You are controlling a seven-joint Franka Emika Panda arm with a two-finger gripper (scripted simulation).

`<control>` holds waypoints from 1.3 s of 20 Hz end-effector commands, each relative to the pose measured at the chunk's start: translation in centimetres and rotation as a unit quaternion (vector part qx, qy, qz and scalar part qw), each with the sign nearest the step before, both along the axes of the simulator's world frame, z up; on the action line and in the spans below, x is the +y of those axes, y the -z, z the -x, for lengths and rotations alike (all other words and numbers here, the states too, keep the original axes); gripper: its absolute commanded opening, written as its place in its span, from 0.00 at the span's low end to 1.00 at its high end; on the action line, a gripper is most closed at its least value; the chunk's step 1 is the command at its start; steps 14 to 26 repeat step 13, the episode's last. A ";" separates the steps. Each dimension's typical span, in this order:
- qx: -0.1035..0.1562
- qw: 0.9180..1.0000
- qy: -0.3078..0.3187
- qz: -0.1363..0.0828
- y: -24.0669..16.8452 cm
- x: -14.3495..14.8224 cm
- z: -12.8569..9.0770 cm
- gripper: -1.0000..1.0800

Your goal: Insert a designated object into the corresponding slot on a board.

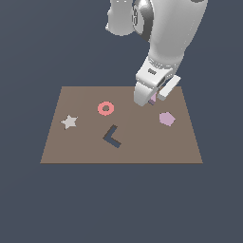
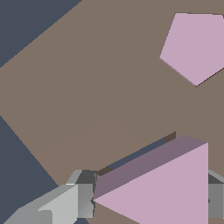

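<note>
The triangle [image 2: 166, 192] sits between the gripper's [image 2: 148, 201] two fingers [image 2: 65, 203], which press on its opposite sides, so the gripper is clamped on it. In the exterior view only a sliver of the triangle shows, low over the far part of the board [image 1: 71, 152] toward the exterior view's right.

In the wrist view a thin dark navy strip runs along the triangle's edge. This is probably the slot [image 2: 135, 156], mostly hidden under the block, though it could partly be shadow. Whether the block is already partway into the slot or just above it cannot be told from either view.

My judgement is that the pick and carry are done and the insertion is under way or about to finish. Seating the block flush and letting go are left.

Nearby lie the pentagon [image 1: 166, 118], just toward the camera, then the L-shaped cutout [image 1: 112, 137], the red ring [image 1: 106, 108] and the star [image 1: 70, 122].
</note>
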State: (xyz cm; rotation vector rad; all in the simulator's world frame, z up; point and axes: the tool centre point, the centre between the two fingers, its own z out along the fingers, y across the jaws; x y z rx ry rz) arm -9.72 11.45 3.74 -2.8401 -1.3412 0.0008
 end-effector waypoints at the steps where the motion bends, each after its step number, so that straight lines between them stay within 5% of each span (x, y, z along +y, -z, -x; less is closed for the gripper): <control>1: 0.001 1.000 -0.002 0.000 0.5 0.1 0.1 0.00; 3: 0.001 1.000 -0.003 0.000 0.7 0.1 0.2 0.00; 4: 0.001 1.000 -0.003 0.000 0.7 0.1 0.2 0.96; 26: 0.001 1.000 -0.003 0.000 0.7 0.1 0.2 0.96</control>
